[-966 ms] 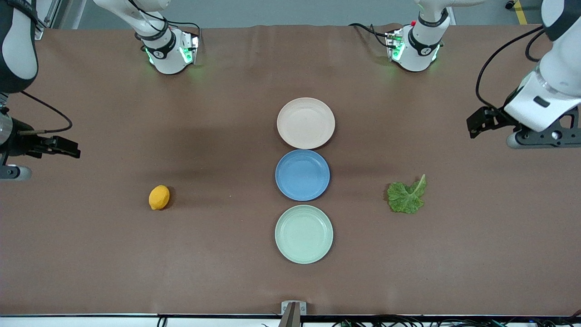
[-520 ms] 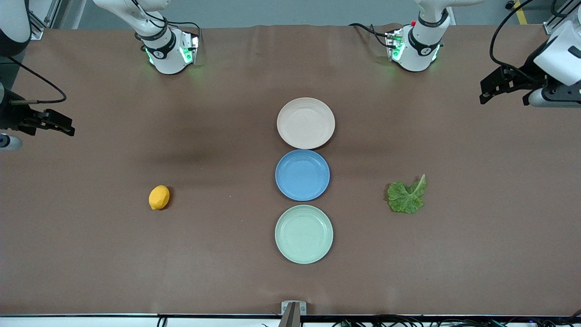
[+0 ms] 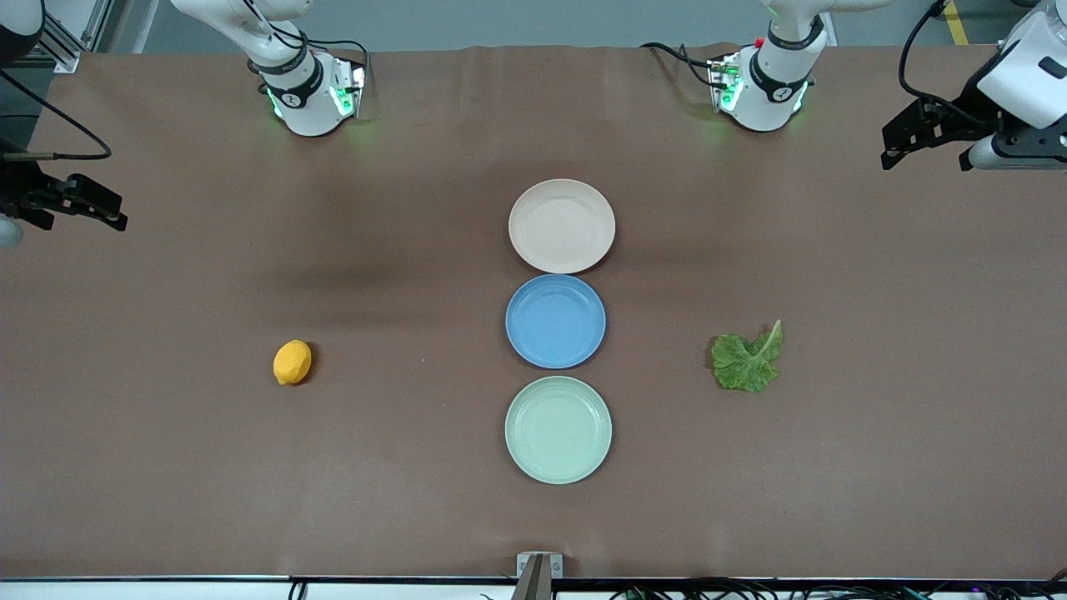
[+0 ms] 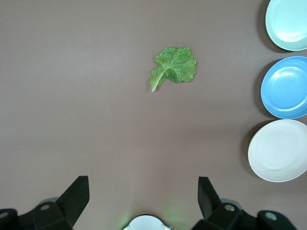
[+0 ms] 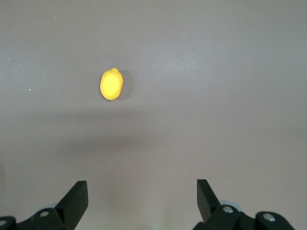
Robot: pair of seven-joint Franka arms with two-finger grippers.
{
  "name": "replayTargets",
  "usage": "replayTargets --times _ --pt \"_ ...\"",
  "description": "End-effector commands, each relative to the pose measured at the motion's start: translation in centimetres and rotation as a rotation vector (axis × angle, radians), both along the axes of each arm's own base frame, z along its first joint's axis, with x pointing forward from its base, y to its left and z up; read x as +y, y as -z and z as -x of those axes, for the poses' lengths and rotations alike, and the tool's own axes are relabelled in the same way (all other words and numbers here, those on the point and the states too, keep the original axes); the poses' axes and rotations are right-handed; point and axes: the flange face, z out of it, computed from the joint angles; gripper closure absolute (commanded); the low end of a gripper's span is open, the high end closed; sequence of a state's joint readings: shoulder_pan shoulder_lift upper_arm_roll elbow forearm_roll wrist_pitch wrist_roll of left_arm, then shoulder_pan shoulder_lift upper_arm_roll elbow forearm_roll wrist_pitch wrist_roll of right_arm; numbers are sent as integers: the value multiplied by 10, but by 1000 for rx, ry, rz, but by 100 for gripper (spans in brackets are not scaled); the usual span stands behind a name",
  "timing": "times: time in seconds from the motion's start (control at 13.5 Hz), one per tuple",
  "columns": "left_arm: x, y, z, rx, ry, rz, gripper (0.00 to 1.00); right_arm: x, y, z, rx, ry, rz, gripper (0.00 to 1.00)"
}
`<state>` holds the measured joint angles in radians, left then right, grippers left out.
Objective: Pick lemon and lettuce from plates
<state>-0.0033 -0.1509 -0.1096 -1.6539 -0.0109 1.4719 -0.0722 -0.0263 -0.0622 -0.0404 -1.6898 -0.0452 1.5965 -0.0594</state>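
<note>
The lemon (image 3: pixel 292 362) lies on the bare table toward the right arm's end, on no plate; it also shows in the right wrist view (image 5: pixel 112 84). The lettuce (image 3: pixel 748 360) lies flat on the table toward the left arm's end and shows in the left wrist view (image 4: pixel 173 67). The beige-pink plate (image 3: pixel 562 226) and the mint green plate (image 3: pixel 558 430) are both empty. My left gripper (image 3: pixel 904 142) is open and empty, high over its end of the table (image 4: pixel 144 191). My right gripper (image 3: pixel 92 204) is open and empty, high over its end (image 5: pixel 142 191).
An empty blue plate (image 3: pixel 556 322) sits between the two task plates in a row at the table's middle. The arm bases (image 3: pixel 313 92) (image 3: pixel 763 87) stand along the table edge farthest from the front camera. A small bracket (image 3: pixel 538 565) sits at the nearest edge.
Both grippers have risen and drawn back toward their ends of the table, away from the lemon and the lettuce. The lemon, the lettuce and the plates have not moved.
</note>
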Motion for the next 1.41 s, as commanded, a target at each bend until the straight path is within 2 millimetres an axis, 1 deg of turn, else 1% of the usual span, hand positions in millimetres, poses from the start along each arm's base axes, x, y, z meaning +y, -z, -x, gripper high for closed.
replayTargets --times 0.0,0.15,0.3,0.67,0.74,1.04,1.11,1.34 --pt "1 -5 2 -26 1 -20 0 12 -1 11 -1 -30 -19 0" --pt "6 1 -28 -24 2 -15 0 16 -2 12 -1 -34 -20 0" --pt "4 7 -30 -12 -3 -15 0 11 -7 14 -12 -27 -22 0" --pt "5 2 -28 -19 -6 -14 0 9 -12 15 -27 -17 -44 0" --pt "6 2 -29 -21 -6 -14 0 8 -17 18 -37 -15 -47 0" --pt "5 6 -30 -10 -3 -15 0 8 -16 19 -34 -10 -72 0" --pt "4 4 -30 -15 0 -15 0 6 -16 19 -35 -1 -85 0" --pt "1 3 -29 -16 3 -13 0 6 -16 19 -32 -6 -85 0"
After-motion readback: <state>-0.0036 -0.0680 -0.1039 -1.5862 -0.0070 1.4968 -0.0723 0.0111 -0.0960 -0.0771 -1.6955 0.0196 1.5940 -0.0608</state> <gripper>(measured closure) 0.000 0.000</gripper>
